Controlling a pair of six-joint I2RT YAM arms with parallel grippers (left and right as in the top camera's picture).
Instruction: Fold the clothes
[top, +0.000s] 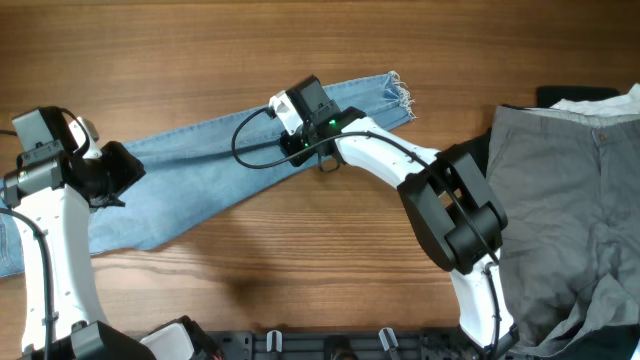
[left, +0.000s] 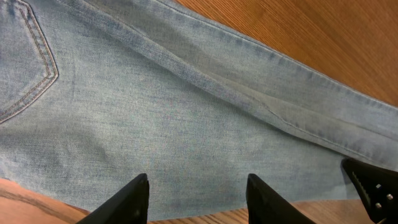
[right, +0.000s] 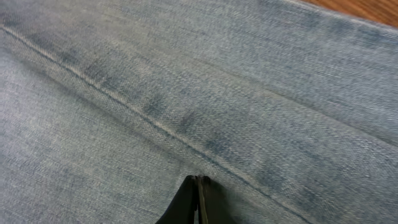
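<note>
The light blue jeans (top: 200, 170) lie flat and slanted across the table, with the frayed white hem (top: 400, 95) at the upper right. My left gripper (top: 120, 178) is part open well above the jeans near their lower edge. In the left wrist view its fingers (left: 199, 199) frame bare denim (left: 186, 112), and a back pocket (left: 25, 68) shows at the left. My right gripper (top: 298, 130) is over the leg. In the right wrist view its fingers (right: 199, 196) are shut, with the tips on the denim beside a seam (right: 137, 112).
Grey trousers (top: 570, 200) lie crumpled at the right edge of the table. A black garment (top: 565, 95) and something white (top: 595, 102) sit behind them. Bare wood table (top: 300, 260) lies in front of the jeans. A black part (left: 376, 190) shows at the lower right of the left wrist view.
</note>
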